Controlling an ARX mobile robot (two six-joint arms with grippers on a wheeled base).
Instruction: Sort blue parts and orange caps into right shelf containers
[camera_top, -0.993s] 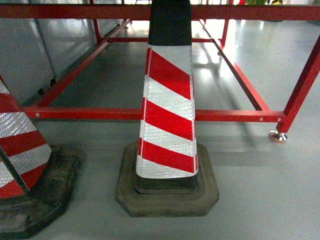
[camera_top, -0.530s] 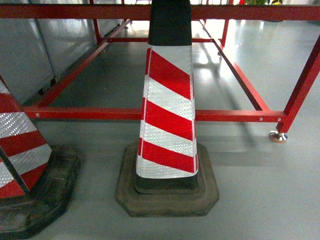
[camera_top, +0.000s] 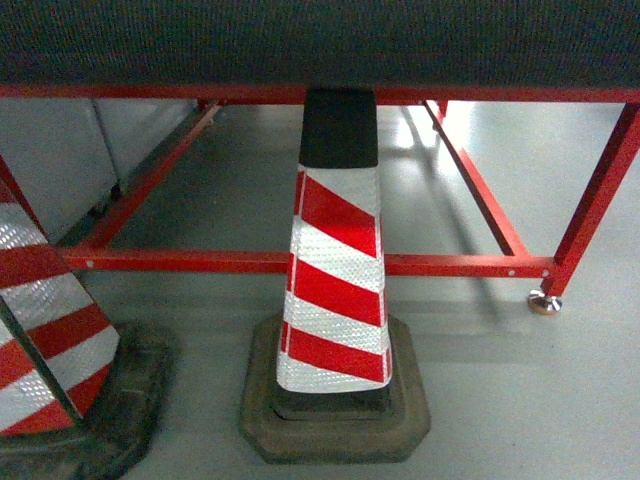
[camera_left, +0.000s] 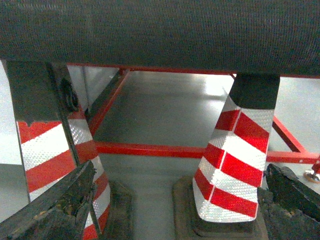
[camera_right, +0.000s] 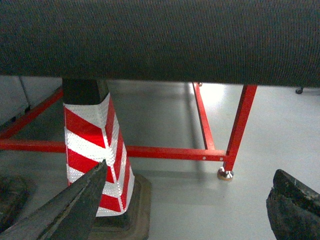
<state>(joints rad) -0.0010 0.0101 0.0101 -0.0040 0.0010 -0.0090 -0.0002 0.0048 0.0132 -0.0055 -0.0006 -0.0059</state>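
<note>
1. Dark textured surface (camera_left: 160, 32) filled the top of the view.
2. Red frame (camera_left: 145, 148) ran beneath it, w/ a crossbar over grey floor (camera_left: 165, 105).
3. Red/white striped cone (camera_left: 235, 165) stood upright at right, on a dark base.
4. 2nd cone (camera_left: 55, 150) stood at left, partly cut off.
5. Left gripper (camera_left: 175, 220): worn dark fingers (camera_left: 55, 210) sat at both lower corners, well apart, nothing between them.

Tall traffic cone (camera_top: 335, 270): red and white diagonal reflective stripes, black top, dark grey-brown rubber base. Painted metal shelf frame (camera_top: 300, 262): red. Smooth floor (camera_top: 520, 400): pale grey.
</note>
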